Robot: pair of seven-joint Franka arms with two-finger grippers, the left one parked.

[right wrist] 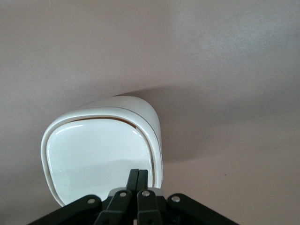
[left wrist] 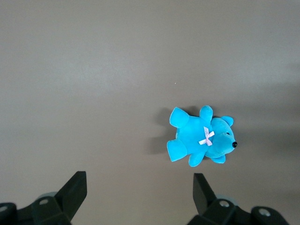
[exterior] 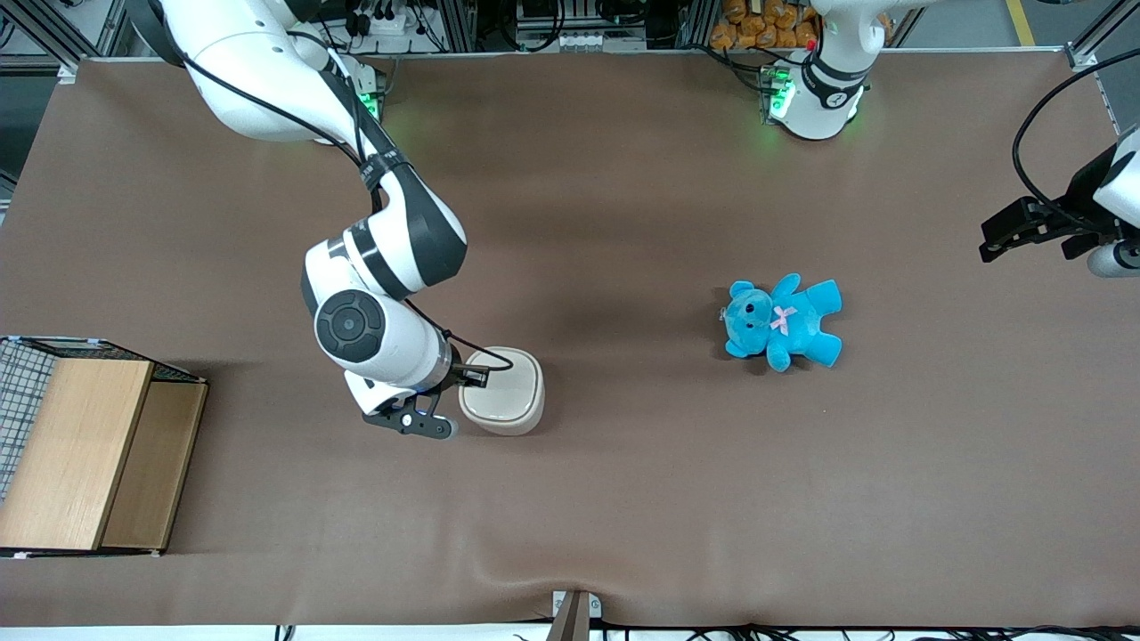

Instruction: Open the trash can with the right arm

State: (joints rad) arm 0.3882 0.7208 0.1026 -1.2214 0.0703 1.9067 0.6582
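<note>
The trash can [exterior: 503,392] is a small cream-white bin with a flat paler lid, standing on the brown table nearer the working arm's end. In the right wrist view the trash can [right wrist: 98,150] fills the middle, and a thin tan-brown sliver shows along one edge of its lid. The right arm [exterior: 374,294] bends down over it. My gripper [exterior: 475,377] is shut, its two fingers pressed together with nothing between them. The gripper [right wrist: 138,173] has its tips over the lid just inside the rim, on the side toward the working arm.
A blue teddy [exterior: 784,320] lies on the table toward the parked arm's end, and the teddy [left wrist: 199,138] also shows in the left wrist view. A wooden box with wire mesh [exterior: 80,454] stands at the working arm's end, near the table's front edge.
</note>
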